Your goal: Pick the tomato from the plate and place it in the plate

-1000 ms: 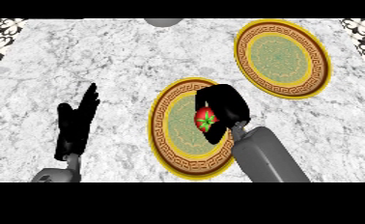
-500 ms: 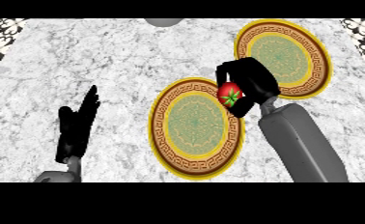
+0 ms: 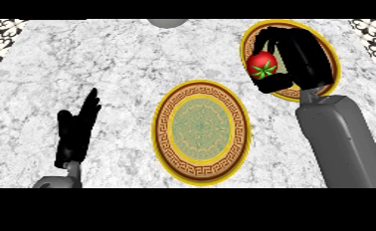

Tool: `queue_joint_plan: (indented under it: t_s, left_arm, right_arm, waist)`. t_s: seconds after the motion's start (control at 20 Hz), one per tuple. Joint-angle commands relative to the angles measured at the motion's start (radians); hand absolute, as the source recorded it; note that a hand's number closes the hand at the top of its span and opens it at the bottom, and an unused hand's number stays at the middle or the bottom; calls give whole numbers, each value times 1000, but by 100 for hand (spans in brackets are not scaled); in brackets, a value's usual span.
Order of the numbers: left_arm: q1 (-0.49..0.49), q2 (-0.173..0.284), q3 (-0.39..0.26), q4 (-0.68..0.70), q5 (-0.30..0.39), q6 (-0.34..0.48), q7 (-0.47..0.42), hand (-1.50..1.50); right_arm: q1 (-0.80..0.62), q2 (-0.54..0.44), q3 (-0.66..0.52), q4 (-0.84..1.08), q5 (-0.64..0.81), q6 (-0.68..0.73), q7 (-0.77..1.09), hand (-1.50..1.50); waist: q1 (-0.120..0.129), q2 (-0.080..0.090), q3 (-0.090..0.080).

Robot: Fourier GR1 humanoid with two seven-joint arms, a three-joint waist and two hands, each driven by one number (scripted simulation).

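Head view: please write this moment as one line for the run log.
right hand: shut on tomato, over far plate | near plate: bare | left hand: open, resting at left

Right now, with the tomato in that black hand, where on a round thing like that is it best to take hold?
Around its widest middle. The tomato is round, with a green leafy star on the face toward the camera, so no handle or edge helps. The right robot hand curls round it from the right side and behind, over the far plate; that looks sensible.
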Motion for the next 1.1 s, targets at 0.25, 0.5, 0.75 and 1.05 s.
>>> queue_joint_plan:
  t_s: [0.25, 0.5, 0.75, 1.05]
  left_arm:
    - [-1, -45, -21, -22, -37, 23, 24, 0]
    - [-18, -47, -25, -14, -52, 6, 15, 0]
    - [-86, -27, 32, 84, -30, -19, -12, 0]
    - [-29, -26, 0, -41, -30, -33, 57, 0]
  right_arm:
    - [-153, -50, -175, 178, -44, 13, 40, 150]
    - [-196, -93, -218, 405, -10, -78, -63, 150]
    - [-261, -119, -231, 651, 30, -161, -168, 150]
    - [-336, -146, -239, 915, 41, -99, -221, 150]
  waist:
    - [12, 3, 0]
    - [14, 5, 0]
    - [16, 9, 0]
    - [37, 14, 1]
